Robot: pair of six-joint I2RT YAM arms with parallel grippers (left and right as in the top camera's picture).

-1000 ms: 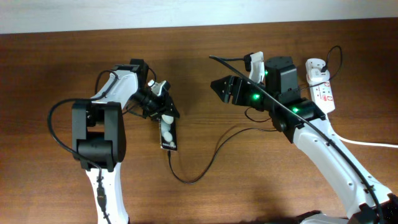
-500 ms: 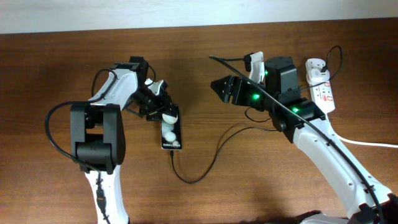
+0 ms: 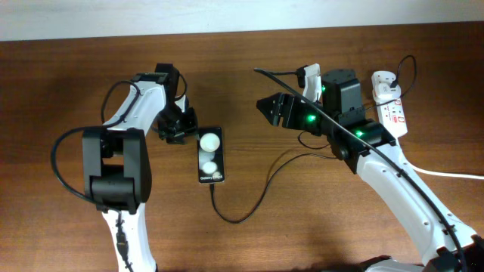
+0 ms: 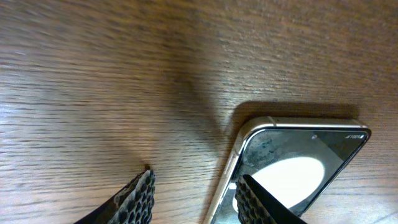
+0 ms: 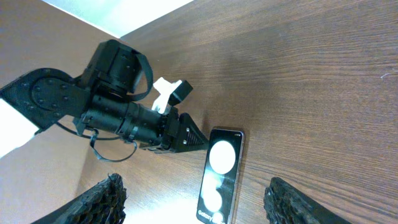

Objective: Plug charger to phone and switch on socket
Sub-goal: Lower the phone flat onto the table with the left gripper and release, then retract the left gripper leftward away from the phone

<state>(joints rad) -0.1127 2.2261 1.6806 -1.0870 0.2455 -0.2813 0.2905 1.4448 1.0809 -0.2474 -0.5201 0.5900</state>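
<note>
The black phone lies flat on the table, its two white patches and "Galaxy" lettering facing up. It also shows in the left wrist view and the right wrist view. The thin black charger cable meets the phone's bottom edge, loops right and runs toward the white adapter on the socket strip. My left gripper is open beside the phone's top left corner; one fingertip overlaps the phone's edge. My right gripper is open and empty, held above the table right of the phone.
The socket's thick white cord trails off the right edge. The pale wall edge runs along the back of the wooden table. My left arm fills the upper left of the right wrist view.
My left gripper let go of the phone and drew back to the left. The phone went from tilted on its edge to flat, a little further right. The right arm has not moved.
</note>
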